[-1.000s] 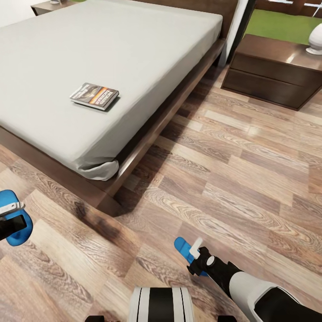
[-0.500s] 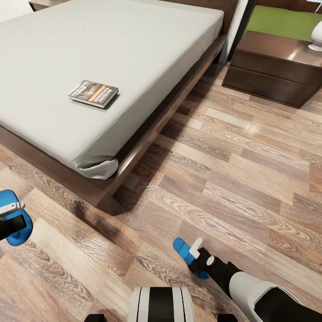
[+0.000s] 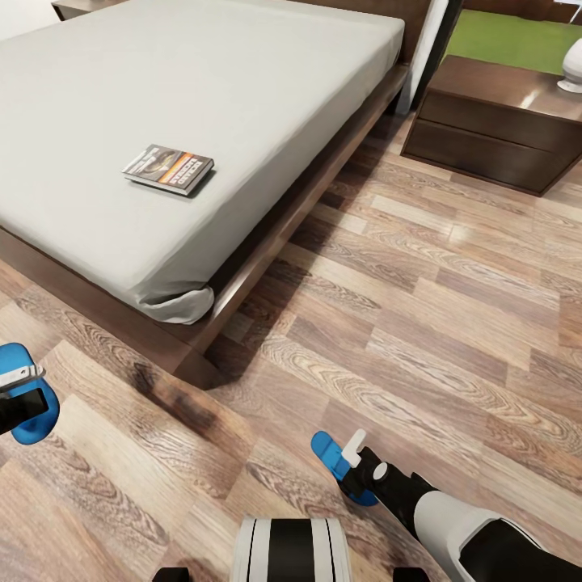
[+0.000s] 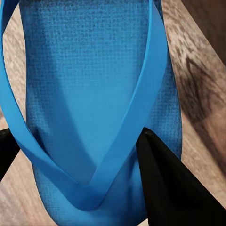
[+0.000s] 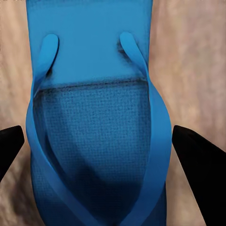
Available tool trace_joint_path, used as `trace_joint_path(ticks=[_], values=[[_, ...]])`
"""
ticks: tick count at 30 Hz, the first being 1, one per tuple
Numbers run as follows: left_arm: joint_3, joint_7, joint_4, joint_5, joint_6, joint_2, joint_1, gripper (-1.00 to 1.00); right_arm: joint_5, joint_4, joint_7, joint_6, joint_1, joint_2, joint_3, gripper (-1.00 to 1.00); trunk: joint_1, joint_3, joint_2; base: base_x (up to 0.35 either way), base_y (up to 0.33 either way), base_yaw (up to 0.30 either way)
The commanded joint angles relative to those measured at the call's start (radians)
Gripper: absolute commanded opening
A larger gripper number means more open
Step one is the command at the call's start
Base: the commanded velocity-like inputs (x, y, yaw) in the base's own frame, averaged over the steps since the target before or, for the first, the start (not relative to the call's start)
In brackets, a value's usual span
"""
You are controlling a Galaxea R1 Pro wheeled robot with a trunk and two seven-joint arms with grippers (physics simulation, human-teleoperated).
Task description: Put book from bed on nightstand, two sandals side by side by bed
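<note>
Each arm carries one sandal, and the two sandals are well apart: that gap is the relation the coming placement turns on.

The left gripper (image 3: 20, 402) sits at the head view's far left edge, low over the floor (image 3: 420, 323), with the left sandal (image 3: 24, 388) in it. In the left wrist view the dark fingers (image 4: 165, 183) stand at the outer sides of the blue straps, above where they meet, so this gripper is clenched on its sandal.

The right gripper (image 3: 360, 469) is low near the robot's base, with the right sandal (image 3: 333, 457) under it. In the right wrist view the fingertips (image 5: 197, 150) stand clear of the sole (image 5: 94, 141) on both sides, with floor showing between (whether they grip some lower part cannot be told from these views). The strap runs lengthwise between them, so the sandal's long axis lies along the gripper.

The bed (image 3: 202, 121) stands ahead and to the left; its near corner (image 3: 194, 356) lies between the two sandals. The left sandal is off the foot end, the right one off the long side. Judged from this, one sandal can travel straight across in front of that corner to lie parallel beside the other.

The book (image 3: 168, 170) lies flat on the mattress, untouched. The nightstand (image 3: 485, 121) stands at upper right, on the right arm's side.
</note>
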Motion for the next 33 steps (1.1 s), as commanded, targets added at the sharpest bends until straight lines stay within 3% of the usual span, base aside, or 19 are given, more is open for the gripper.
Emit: trace_joint_path(ticks=[1, 14, 33], values=[[0.002, -0.006, -0.001, 0.000, 0.005, 0.000, -0.001, -1.00, 0.009, 0.000, 0.003, 0.000, 0.000, 0.000, -0.007, -1.00, 0.000, -0.001, 0.000, 0.000, 0.000, 0.000], [0.002, -0.006, -0.001, -0.001, 0.005, 0.000, -0.001, -1.00, 0.011, 0.000, 0.004, -0.002, 0.000, 0.000, -0.007, -1.00, 0.000, -0.001, 0.000, 0.000, 0.000, 0.000], [0.006, -0.003, 0.001, 0.001, 0.006, 0.004, -0.001, -1.00, 0.012, 0.000, 0.007, -0.004, 0.000, 0.000, -0.005, -1.00, -0.009, 0.073, 0.004, 0.000, 0.000, 0.000]])
